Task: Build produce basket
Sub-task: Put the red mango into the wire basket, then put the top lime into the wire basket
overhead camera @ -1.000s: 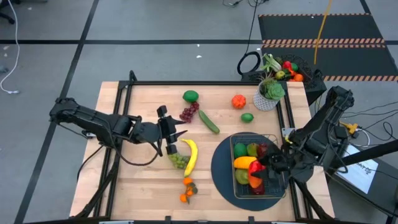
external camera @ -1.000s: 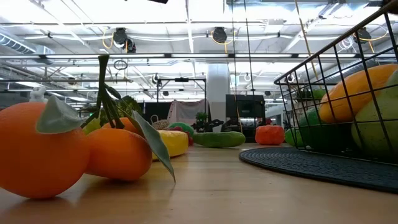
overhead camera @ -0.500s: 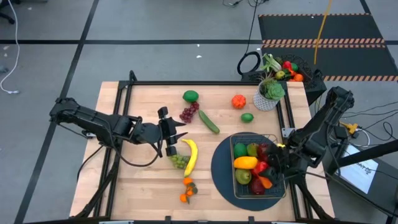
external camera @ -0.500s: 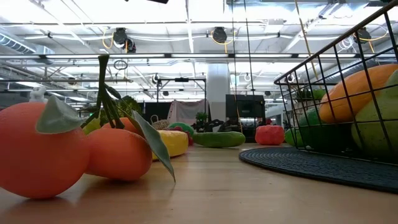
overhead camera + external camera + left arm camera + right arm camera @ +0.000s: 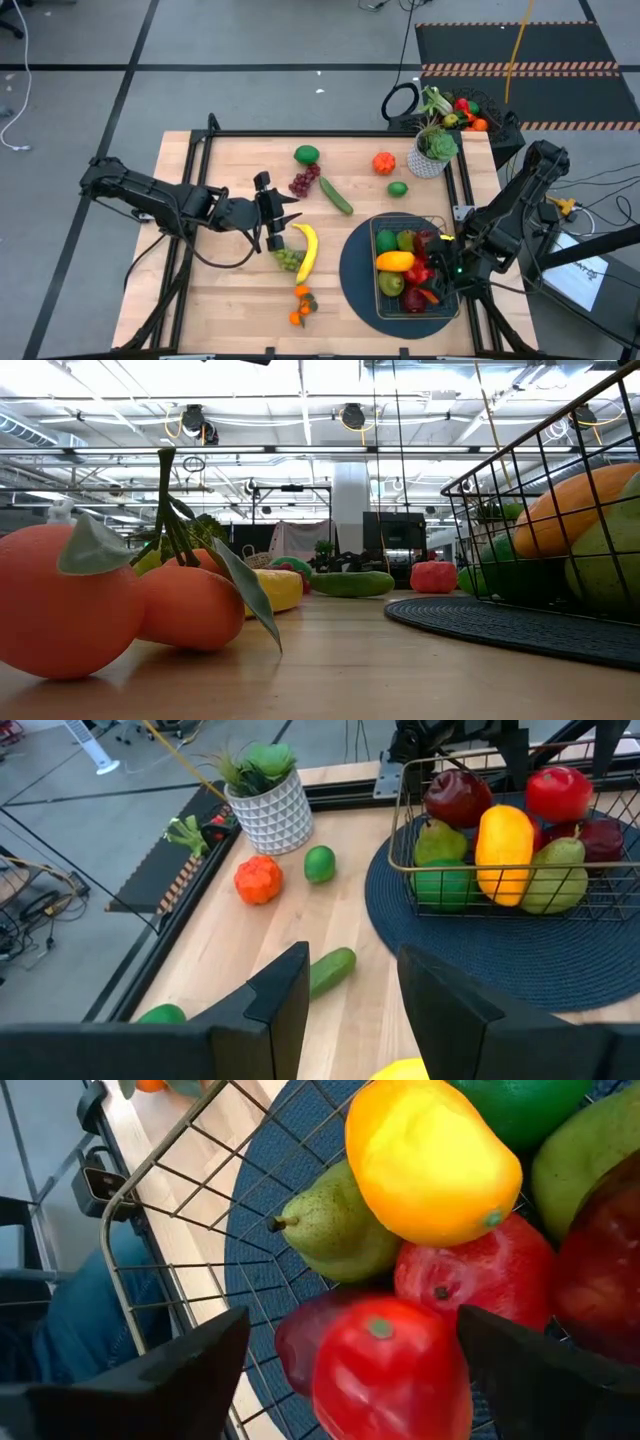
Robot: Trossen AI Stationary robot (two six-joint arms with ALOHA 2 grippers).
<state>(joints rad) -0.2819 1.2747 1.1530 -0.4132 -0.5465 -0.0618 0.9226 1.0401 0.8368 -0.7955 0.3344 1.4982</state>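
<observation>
- The left gripper hovers high up near the yellow banana and green grapes. Its fingers stand apart with nothing between them, probably lining up a pick.
- Loose produce lies across the table: oranges at the near edge, cucumber and purple grapes farther back.
- The basket sits on the dark round mat, already holding several fruits.
- The right gripper hangs above the basket's near end, jaws spread wide on either side of a red-orange mango lying in the basket, seemingly just released.
</observation>
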